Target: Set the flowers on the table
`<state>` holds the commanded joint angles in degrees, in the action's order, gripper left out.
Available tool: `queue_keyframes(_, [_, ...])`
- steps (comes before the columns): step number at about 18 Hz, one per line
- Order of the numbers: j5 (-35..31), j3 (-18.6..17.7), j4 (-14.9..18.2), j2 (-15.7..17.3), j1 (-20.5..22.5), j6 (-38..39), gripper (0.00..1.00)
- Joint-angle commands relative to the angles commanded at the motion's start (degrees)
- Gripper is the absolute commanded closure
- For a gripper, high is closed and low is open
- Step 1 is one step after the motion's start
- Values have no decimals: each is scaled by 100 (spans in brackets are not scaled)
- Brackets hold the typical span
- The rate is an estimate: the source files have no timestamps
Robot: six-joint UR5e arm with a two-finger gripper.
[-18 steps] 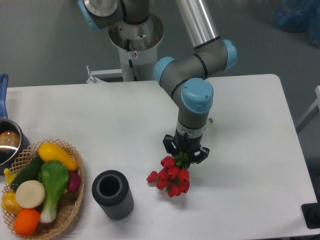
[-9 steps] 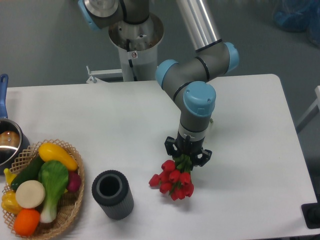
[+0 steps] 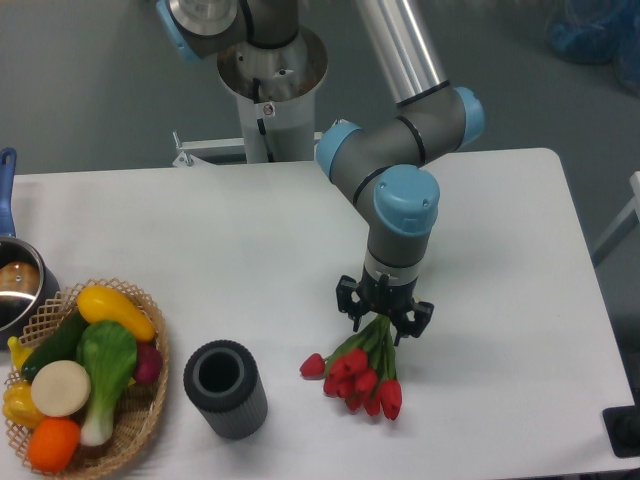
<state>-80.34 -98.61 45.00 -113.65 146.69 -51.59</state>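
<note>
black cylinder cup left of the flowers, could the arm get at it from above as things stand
Probably yes. The black cup stands upright, open top unobstructed, apart from the wicker basket and the flowers. The gripper is at the flower stems, but it has already let go.

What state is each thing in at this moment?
Black two-finger gripper: open around the stems of the flowers.
Bunch of red tulip flowers: blooms low over the white table; contact unclear.
Dark ribbed cylinder vase: upright, empty.
Wicker basket: full of toy vegetables.

No text, label, brand or number is legible on anything here.
</note>
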Motion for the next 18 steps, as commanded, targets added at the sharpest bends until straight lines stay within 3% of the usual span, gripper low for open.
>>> queue_keyframes(5, [159, 0, -18, 361, 27, 44, 0])
queue_keyframes(10, [-543, 176, 35, 607, 0, -26, 0])
queue_keyframes(18, [-544, 106, 123, 1020, 167, -738, 0])
